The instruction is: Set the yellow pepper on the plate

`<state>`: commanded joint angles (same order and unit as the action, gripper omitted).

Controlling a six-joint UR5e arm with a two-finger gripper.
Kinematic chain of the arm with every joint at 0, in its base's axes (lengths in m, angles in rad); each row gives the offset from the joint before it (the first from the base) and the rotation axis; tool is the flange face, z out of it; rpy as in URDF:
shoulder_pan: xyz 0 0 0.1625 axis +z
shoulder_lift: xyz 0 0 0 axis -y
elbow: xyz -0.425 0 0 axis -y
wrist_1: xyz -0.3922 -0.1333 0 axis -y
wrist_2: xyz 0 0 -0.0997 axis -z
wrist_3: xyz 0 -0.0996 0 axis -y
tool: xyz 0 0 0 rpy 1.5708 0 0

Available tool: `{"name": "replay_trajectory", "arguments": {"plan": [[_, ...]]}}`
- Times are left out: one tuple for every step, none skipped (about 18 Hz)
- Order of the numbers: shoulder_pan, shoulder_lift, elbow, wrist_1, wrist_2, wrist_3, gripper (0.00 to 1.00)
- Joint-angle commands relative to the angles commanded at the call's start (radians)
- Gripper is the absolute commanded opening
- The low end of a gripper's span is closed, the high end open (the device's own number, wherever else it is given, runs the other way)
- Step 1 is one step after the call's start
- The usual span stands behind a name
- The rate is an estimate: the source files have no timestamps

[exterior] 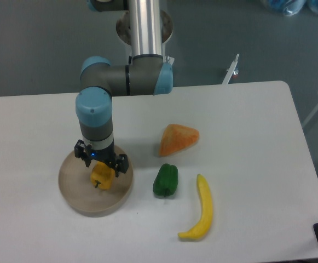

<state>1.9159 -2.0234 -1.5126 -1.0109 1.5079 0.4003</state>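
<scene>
pepper: the yellow pepper (102, 177) sits within the plate's outline, near its middle, directly under the arm's wrist; whether its base rests on the surface or hangs just above it cannot be told from this view.
plate: the tan plate (76, 192) lies on the left part of the desk (246, 109), with its right rim near the green pepper.
pincer: the pincer (102, 169) points straight down over the plate, its open fingers above the pepper; it is not holding the pepper.
step: judged to be the placing step, with the carry over and the pepper already on its target.
next move: calls for lifting straight up so the pepper is not dragged or tipped off the plate.
neighbours: a green pepper (165, 180) lies just right of the plate; an orange wedge (178, 138) lies beyond it; a banana (200, 211) lies near the front edge. All are apart from the plate.
risk: the lobed pepper may roll now that it is released, but it is well inside the rim.
</scene>
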Motion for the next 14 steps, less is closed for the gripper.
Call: {"name": "replay_trajectory", "arguments": {"plan": [[0.023, 0.009, 0.008, 0.000, 0.000, 0.009, 1.00], [0.049, 0.017, 0.014, -0.002, 0.003, 0.024, 1.00], [0.067, 0.018, 0.020, 0.000, 0.006, 0.038, 1.00], [0.090, 0.032, 0.025, 0.000, 0.009, 0.063, 1.00], [0.121, 0.047, 0.026, 0.000, 0.012, 0.092, 1.00], [0.150, 0.054, 0.029, 0.000, 0.015, 0.125, 1.00], [0.179, 0.058, 0.037, 0.000, 0.021, 0.167, 1.00], [0.224, 0.060, 0.049, 0.000, 0.037, 0.226, 1.00], [0.245, 0.060, 0.054, 0.000, 0.054, 0.260, 1.00], [0.268, 0.057, 0.060, 0.000, 0.066, 0.294, 1.00], [0.302, 0.058, 0.066, 0.002, 0.077, 0.333, 1.00], [0.333, 0.057, 0.074, 0.000, 0.080, 0.369, 1.00], [0.354, 0.054, 0.080, 0.000, 0.080, 0.408, 1.00], [0.373, 0.052, 0.081, 0.000, 0.081, 0.440, 1.00]]}}
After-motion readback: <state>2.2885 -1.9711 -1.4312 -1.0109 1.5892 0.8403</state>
